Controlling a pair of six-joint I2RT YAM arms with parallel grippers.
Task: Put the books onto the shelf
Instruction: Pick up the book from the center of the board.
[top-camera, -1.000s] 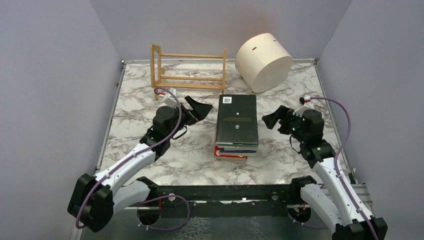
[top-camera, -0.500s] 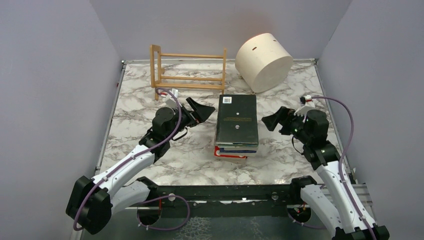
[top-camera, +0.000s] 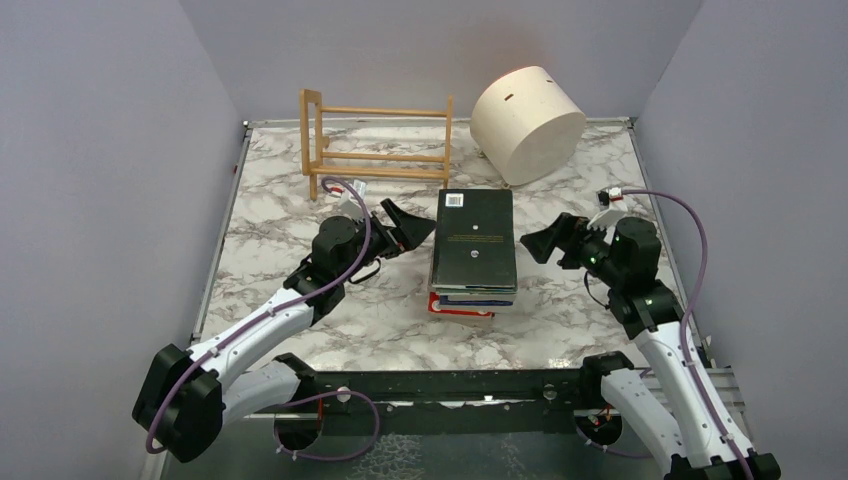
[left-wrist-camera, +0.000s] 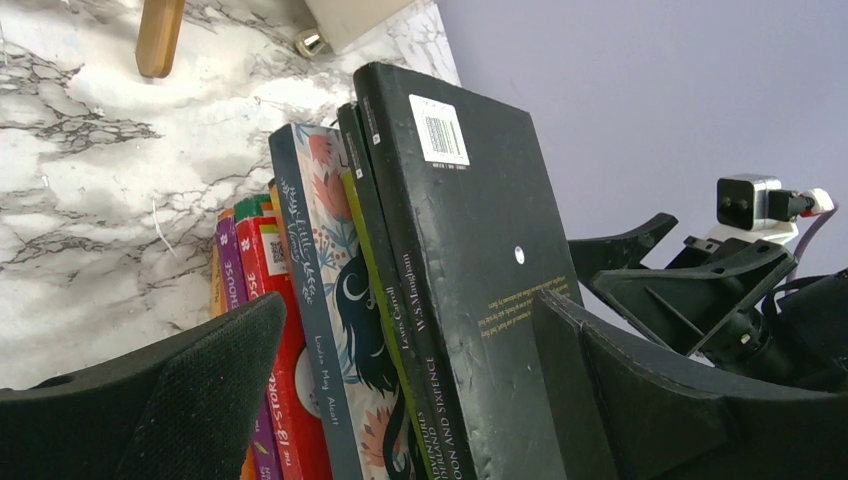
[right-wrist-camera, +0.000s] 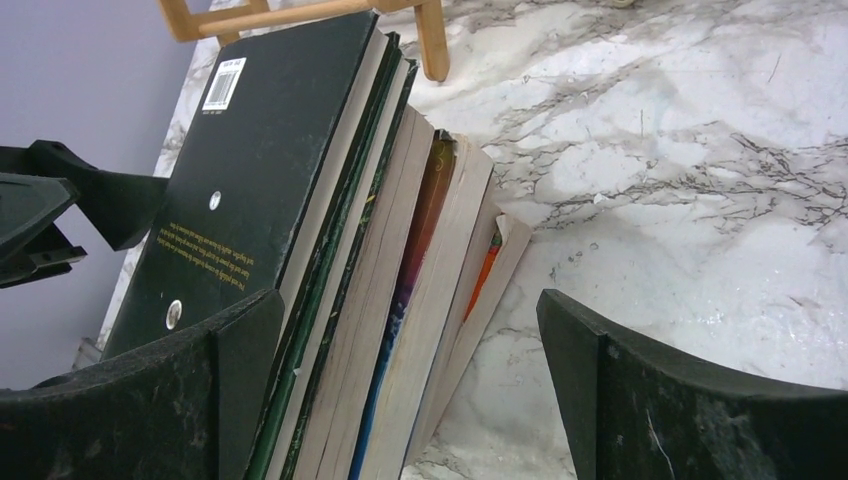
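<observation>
Top view: left gripper (top-camera: 410, 228) and right gripper (top-camera: 536, 240) are wide open beside the books (top-camera: 474, 245). A crooked squeeze could spill them.

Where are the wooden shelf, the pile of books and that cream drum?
shelf (top-camera: 385, 155), overhead view, its middle rail.
books (top-camera: 475, 240), overhead view, top black cover.
cream drum (top-camera: 530, 130), overhead view, curved side.

A fixed camera high at the near edge looks down over the whole marble table (top-camera: 270, 230). Each wrist camera sits low and close, facing the stack of books (top-camera: 474, 250) from opposite sides, left and right; all three views share that stack
</observation>
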